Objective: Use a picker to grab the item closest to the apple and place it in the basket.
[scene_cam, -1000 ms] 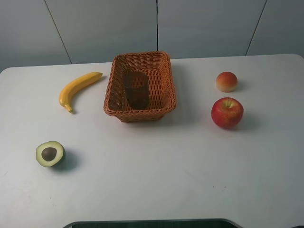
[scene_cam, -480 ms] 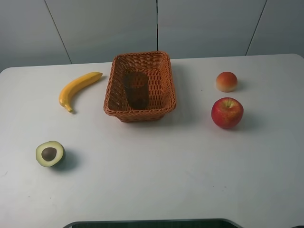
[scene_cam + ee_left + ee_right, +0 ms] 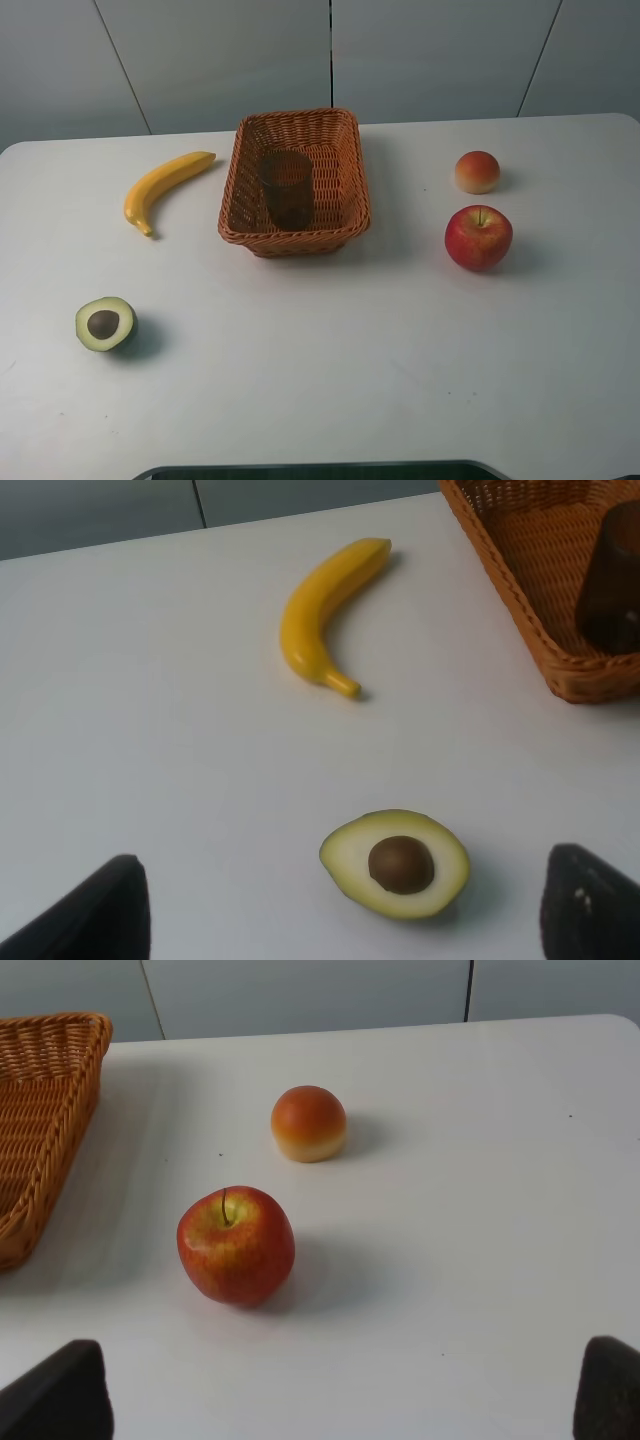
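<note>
The smoky dark-grey cup [image 3: 287, 188] stands upright inside the orange-brown wicker basket [image 3: 349, 170] at the table's back middle; the left wrist view catches the cup [image 3: 612, 580] in the basket's corner [image 3: 520, 590]. The red apple [image 3: 478, 237] sits to the right, with nothing touching it, and appears again as the apple [image 3: 236, 1245] in the right wrist view. The picker is out of view. My left gripper [image 3: 345, 900] is open over the avocado area, and my right gripper [image 3: 335, 1390] is open near the apple; only dark fingertips show. Neither arm appears in the exterior view.
An orange-pink peach-like fruit [image 3: 477, 171] lies just behind the apple. A banana [image 3: 165, 187] lies left of the basket, and a halved avocado [image 3: 105, 323] rests at the front left. A dark edge [image 3: 320, 470] runs along the table's front.
</note>
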Controlling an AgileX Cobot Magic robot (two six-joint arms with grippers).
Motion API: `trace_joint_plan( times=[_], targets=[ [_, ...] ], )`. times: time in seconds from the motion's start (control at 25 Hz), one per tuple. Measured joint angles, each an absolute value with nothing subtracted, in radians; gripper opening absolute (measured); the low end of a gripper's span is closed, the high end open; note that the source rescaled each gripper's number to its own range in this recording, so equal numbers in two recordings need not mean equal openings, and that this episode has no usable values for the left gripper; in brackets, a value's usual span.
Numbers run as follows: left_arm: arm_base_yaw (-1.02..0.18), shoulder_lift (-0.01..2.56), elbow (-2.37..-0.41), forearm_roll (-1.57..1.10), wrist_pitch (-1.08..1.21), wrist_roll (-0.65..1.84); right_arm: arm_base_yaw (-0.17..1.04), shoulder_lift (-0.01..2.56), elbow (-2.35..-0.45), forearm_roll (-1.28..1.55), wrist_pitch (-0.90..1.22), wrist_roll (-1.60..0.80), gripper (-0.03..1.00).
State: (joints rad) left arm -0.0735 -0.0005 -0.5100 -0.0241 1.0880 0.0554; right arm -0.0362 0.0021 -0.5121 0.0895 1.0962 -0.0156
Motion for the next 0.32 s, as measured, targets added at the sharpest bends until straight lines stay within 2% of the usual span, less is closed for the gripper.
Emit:
trace_joint_plan(
  times=[0.32],
  targets=[
    [-0.074, -0.001, -0.510, -0.024, 1.088, 0.055, -0.036, 0.002, -0.512, 0.087, 1.096, -0.010, 1.00]
  ],
)
